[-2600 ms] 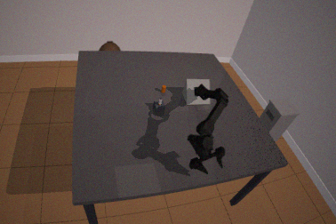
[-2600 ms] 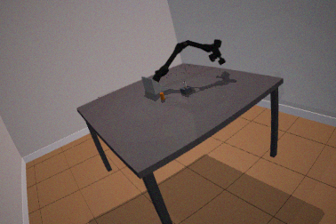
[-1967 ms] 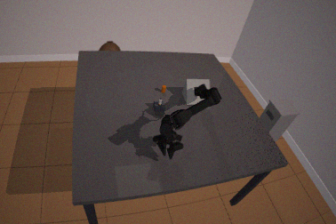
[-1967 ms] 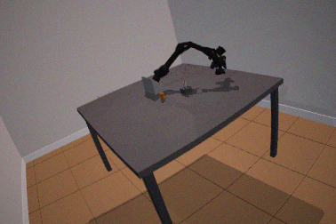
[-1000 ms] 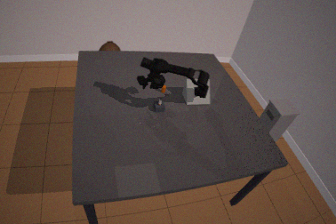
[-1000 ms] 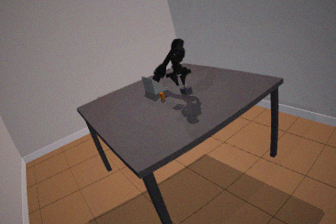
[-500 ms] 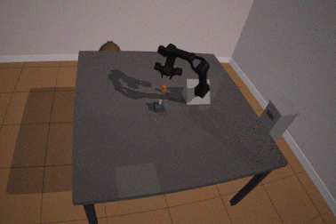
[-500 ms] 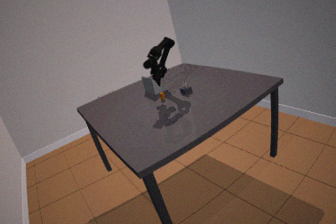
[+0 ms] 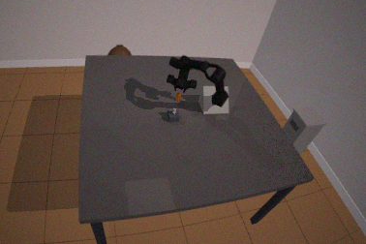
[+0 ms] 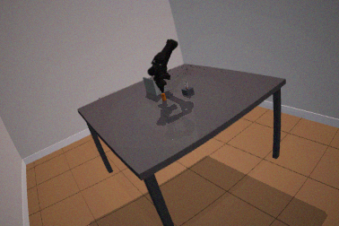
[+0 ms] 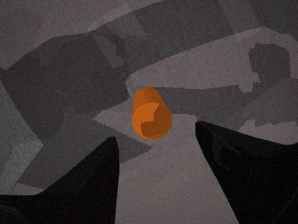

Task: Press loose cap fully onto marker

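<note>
The orange cap (image 9: 178, 97) (image 10: 163, 97) (image 11: 151, 120) stands upright on the table. The wrist view shows its top and one side. My gripper (image 9: 180, 90) (image 10: 162, 91) (image 11: 156, 136) is open and empty, pointing down above the cap. In the wrist view the cap appears between and slightly beyond the two dark fingertips, with a gap on each side. The dark holder block (image 9: 173, 118) (image 10: 188, 92) stands a short way from the cap. The marker (image 9: 174, 110) (image 10: 186, 84) stands upright in it, its pale upper end bare. Neither holder nor marker shows in the wrist view.
A pale grey block (image 9: 208, 96) (image 10: 149, 86) stands by the arm's base, near the cap. The arm's shadow falls across the table (image 9: 116, 158) (image 10: 121, 124) around the cap. A grey box (image 9: 310, 126) is beyond the table's right edge, and a brown round object (image 9: 119, 51) is behind the table.
</note>
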Action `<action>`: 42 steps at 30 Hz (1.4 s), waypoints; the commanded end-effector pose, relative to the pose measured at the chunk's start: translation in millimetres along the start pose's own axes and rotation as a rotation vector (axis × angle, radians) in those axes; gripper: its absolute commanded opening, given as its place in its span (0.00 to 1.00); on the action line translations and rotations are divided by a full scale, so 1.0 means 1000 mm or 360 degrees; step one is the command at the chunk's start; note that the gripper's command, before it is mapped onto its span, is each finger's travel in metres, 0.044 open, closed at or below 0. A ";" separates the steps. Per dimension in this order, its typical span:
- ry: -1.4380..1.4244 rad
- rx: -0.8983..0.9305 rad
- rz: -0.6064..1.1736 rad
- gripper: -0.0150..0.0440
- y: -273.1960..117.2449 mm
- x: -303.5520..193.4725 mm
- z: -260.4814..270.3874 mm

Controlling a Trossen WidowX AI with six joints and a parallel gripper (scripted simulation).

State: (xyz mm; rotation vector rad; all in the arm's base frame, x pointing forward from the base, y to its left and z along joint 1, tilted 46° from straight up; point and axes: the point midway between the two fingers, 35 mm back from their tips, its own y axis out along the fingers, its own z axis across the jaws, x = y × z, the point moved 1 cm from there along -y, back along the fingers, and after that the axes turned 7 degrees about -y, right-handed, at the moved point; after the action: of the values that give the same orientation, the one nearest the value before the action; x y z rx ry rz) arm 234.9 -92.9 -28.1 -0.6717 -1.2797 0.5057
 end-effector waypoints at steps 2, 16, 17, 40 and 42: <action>0.0013 -0.0003 -0.0007 0.67 0.007 0.000 0.001; 0.0013 -0.0004 -0.0007 0.67 0.030 0.000 0.000; 0.0013 -0.0004 -0.0007 0.67 0.031 0.000 0.000; 0.0012 -0.0003 -0.0011 0.47 0.056 0.002 0.001; 0.0012 -0.0003 -0.0011 0.45 0.056 0.002 0.001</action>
State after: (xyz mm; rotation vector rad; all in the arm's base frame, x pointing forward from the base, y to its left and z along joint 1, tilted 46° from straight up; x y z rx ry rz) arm 236.0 -52.7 -65.7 -0.6698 -1.2793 0.5023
